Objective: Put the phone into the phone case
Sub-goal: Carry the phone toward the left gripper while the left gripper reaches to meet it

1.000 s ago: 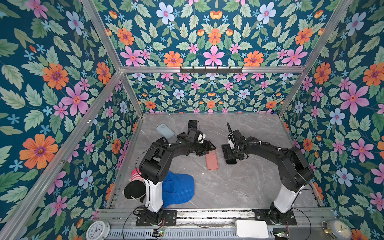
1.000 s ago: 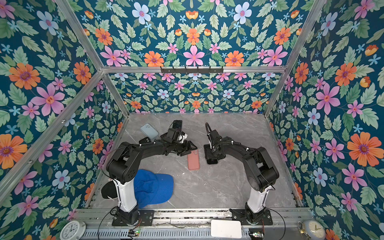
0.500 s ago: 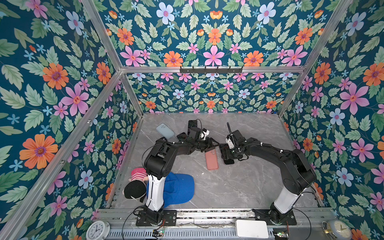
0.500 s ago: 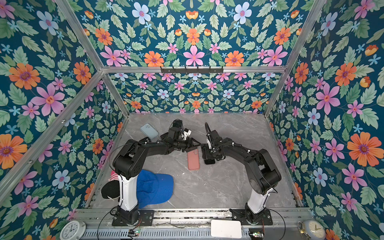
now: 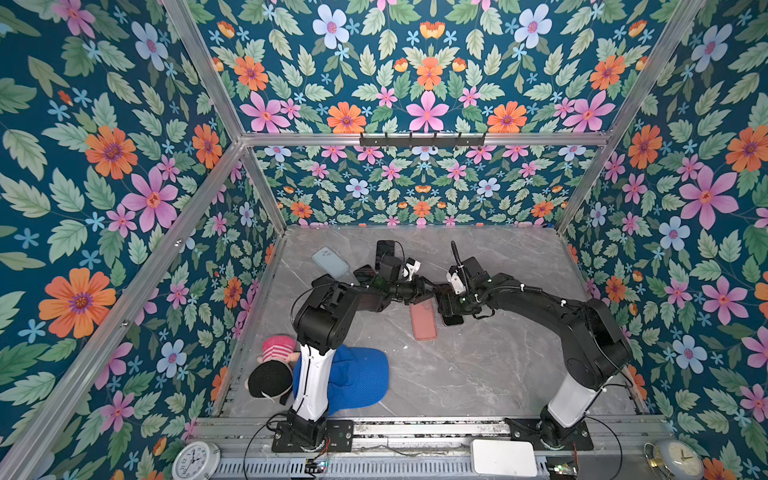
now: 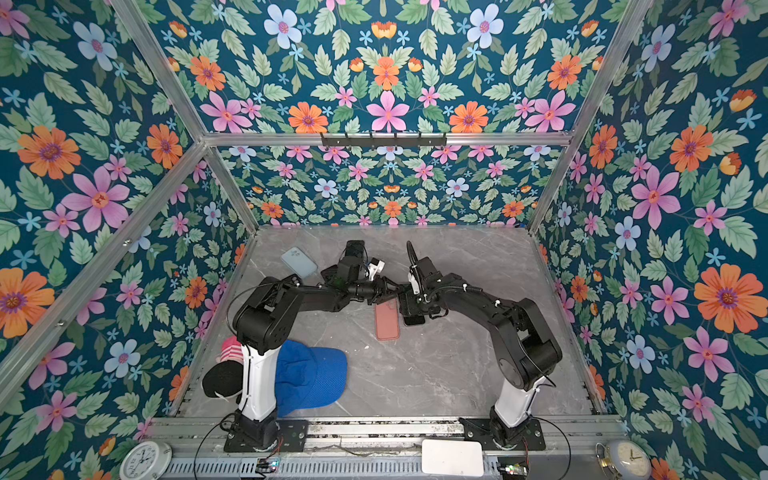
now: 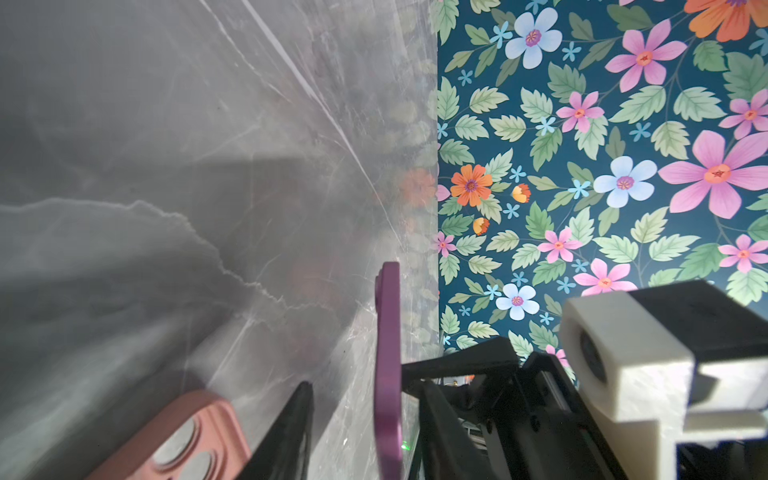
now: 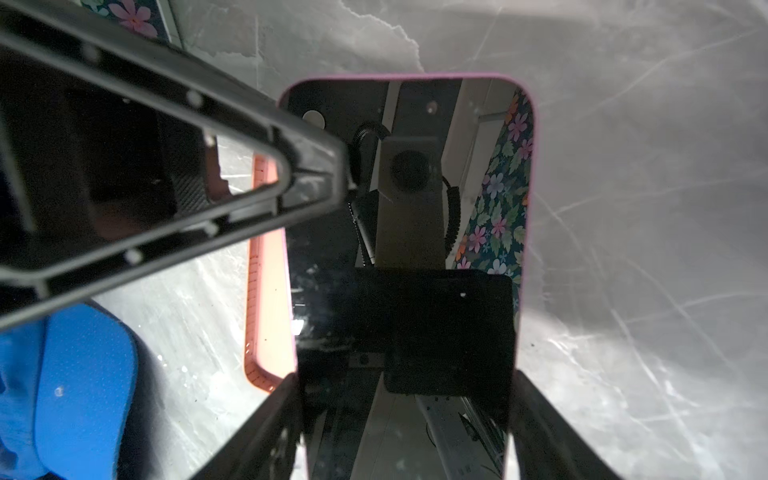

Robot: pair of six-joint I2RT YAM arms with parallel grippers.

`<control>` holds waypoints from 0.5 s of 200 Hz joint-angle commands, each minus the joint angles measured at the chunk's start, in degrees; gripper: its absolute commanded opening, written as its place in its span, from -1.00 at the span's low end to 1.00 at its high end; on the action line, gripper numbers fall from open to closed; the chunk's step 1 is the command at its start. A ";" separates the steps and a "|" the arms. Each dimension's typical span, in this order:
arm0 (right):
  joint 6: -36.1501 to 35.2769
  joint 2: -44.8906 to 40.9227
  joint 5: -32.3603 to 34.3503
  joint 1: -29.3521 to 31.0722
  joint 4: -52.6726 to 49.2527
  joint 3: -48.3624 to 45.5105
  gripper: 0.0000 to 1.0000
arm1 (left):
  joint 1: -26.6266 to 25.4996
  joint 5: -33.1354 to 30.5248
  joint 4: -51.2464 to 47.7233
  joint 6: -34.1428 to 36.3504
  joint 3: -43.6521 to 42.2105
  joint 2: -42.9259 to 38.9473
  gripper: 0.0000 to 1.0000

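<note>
Mid-carry, my right end effector point(image 8: 405, 378) pinched the phone point(image 8: 407, 208) just beside the pink case point(image 5: 423, 322) on the table point(image 5: 478, 374), my left end effector point(image 5: 427, 291) part-spread around its end; next I needed square alignment.

Walls: floral wallpaper point(image 5: 428, 83), dark teal ground, pink, orange and pale-blue flowers, green leaves.
Floor of cell: grey marble-look tabletop point(image 5: 478, 365), thin white veins.
In right wrist view: purple-rimmed flat glass phone point(image 8: 407, 316), screen glossy black.
In both top views: salmon-pink soft rectangular phone case point(image 5: 423, 321); pale-blue rounded phone case point(image 5: 330, 262); bright blue mesh fabric cap point(image 5: 357, 382).
Front rail: white-faced round clock point(image 5: 195, 461).
</note>
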 commanded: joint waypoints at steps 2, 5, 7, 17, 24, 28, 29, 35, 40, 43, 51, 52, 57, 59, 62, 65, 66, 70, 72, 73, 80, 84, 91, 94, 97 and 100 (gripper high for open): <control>-0.88 0.14 -0.55 0.24 0.95 0.49 -0.10 | 0.14 1.53 5.19 -1.87 -0.44 0.27 -0.26; -0.88 0.16 -0.55 0.26 0.95 0.49 -0.10 | 0.20 1.61 5.40 -2.04 -0.50 0.26 -0.27; -0.88 0.19 -0.55 0.26 0.95 0.50 -0.10 | 0.20 1.69 5.55 -2.11 -0.56 0.27 -0.28; -0.96 0.31 -0.55 0.28 0.95 0.55 -0.11 | 0.29 1.71 5.80 -2.38 -0.75 0.28 -0.35; -0.97 0.40 -0.53 0.30 0.93 0.50 -0.11 | 0.34 1.71 5.80 -2.35 -0.84 0.28 -0.39; -0.99 0.53 -0.55 0.30 0.95 0.50 -0.11 | 0.38 1.74 5.93 -2.44 -0.85 0.28 -0.41; -0.98 0.57 -0.55 0.32 1.00 0.54 -0.11 | 0.38 1.73 5.95 -2.43 -0.85 0.23 -0.41; -1.03 0.68 -0.55 0.36 0.95 0.57 -0.11 | 0.38 1.75 6.10 -2.51 -0.95 0.26 -0.45; -1.06 0.73 -0.53 0.41 0.95 0.65 -0.11 | 0.46 1.72 6.28 -2.59 -1.02 0.21 -0.48; -1.07 0.75 -0.47 0.43 0.89 0.67 -0.11 | 0.47 1.82 6.37 -2.67 -1.04 0.19 -0.49; -1.05 0.91 -0.55 0.46 0.93 0.80 -0.11 | 0.56 1.80 6.65 -2.86 -1.14 0.19 -0.53; -1.05 0.93 -0.55 0.49 0.94 0.82 -0.11 | 0.60 1.80 6.62 -2.90 -1.17 0.19 -0.53; -1.14 0.97 -0.55 0.46 0.87 0.92 -0.11 | 0.64 1.85 6.75 -3.04 -1.25 0.11 -0.56; -1.19 1.03 -0.55 0.51 0.82 0.89 -0.11 | 0.65 1.88 6.87 -3.06 -1.26 0.10 -0.58; -1.20 1.11 -0.49 0.53 0.86 1.00 -0.11 | 0.72 1.93 6.90 -3.08 -1.28 0.06 -0.60; -1.15 1.13 -0.47 0.56 0.87 1.02 -0.11 | 0.73 1.89 7.02 -3.12 -1.32 0.09 -0.61; -1.15 1.13 -0.47 0.58 0.87 1.02 -0.11 | 0.73 1.89 7.07 -3.12 -1.30 0.09 -0.62; -1.22 1.14 -0.47 0.56 0.84 1.11 -0.11 | 0.82 1.94 7.11 -3.25 -1.32 0.01 -0.63; -1.25 1.18 -0.47 0.67 0.86 1.11 -0.11 | 0.82 1.92 7.07 -3.22 -1.30 -0.01 -0.64; -1.24 1.16 -0.46 0.68 0.86 1.11 -0.11 | 0.82 1.90 7.05 -3.26 -1.29 0.00 -0.64; -1.23 1.20 -0.39 0.64 0.80 1.20 -0.11 | 0.91 2.00 7.05 -3.35 -1.41 0.01 -0.67; -1.30 1.24 -0.37 0.69 0.83 1.24 -0.11 | 0.87 2.05 7.11 -3.34 -1.45 0.01 -0.69; -1.25 1.22 -0.36 0.70 0.84 1.26 -0.11 | 0.91 2.11 7.15 -3.42 -1.39 0.00 -0.72; -1.23 1.22 -0.36 0.62 0.86 1.26 -0.11 | 0.91 2.07 7.18 -3.43 -1.45 -0.03 -0.73; -1.23 1.24 -0.38 0.63 0.91 1.28 -0.11 | 0.91 2.06 7.15 -3.44 -1.47 0.01 -0.74; -1.23 1.37 -0.38 0.76 0.95 1.29 -0.11 | 0.91 2.08 7.15 -3.41 -1.50 -0.03 -0.75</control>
